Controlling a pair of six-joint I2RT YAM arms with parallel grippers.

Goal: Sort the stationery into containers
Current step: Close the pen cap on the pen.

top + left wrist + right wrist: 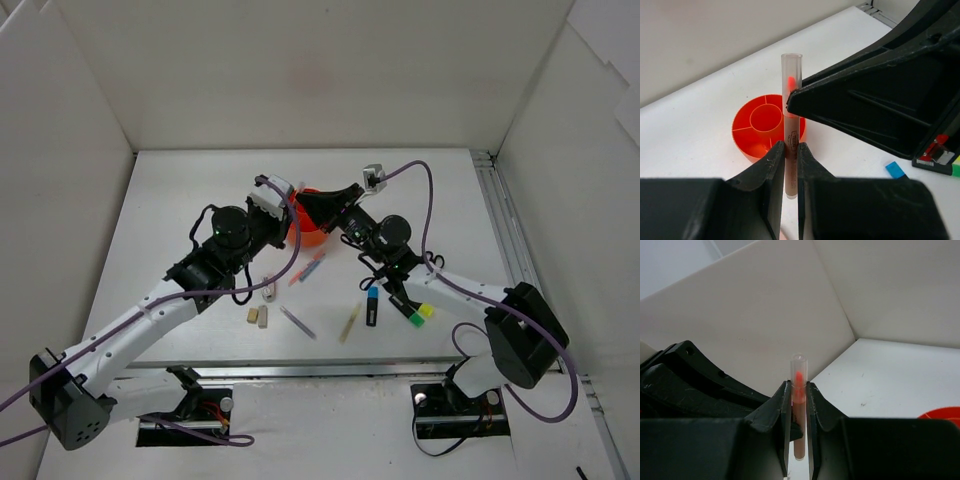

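Pen (791, 75) held in two places at once: my left gripper (790, 146) is pinched tight on its brownish lower barrel, and my right gripper (798, 385) is closed on the same pen higher up, near the clear cap with the orange tip inside; neither pair of jaws shows any slack. I read this double hold as a handover or a re-grip, so that one arm alone can carry the pen and let it drop; both arms meet close by the orange organiser (742, 134), which sits on the table (170, 200) just behind and below the pen, its central well and compartments in sight; the pen is not in it yet; loose highlighters (372, 306), erasers (258, 317) and other pens (298, 321) lie nearer my bases, unsorted.
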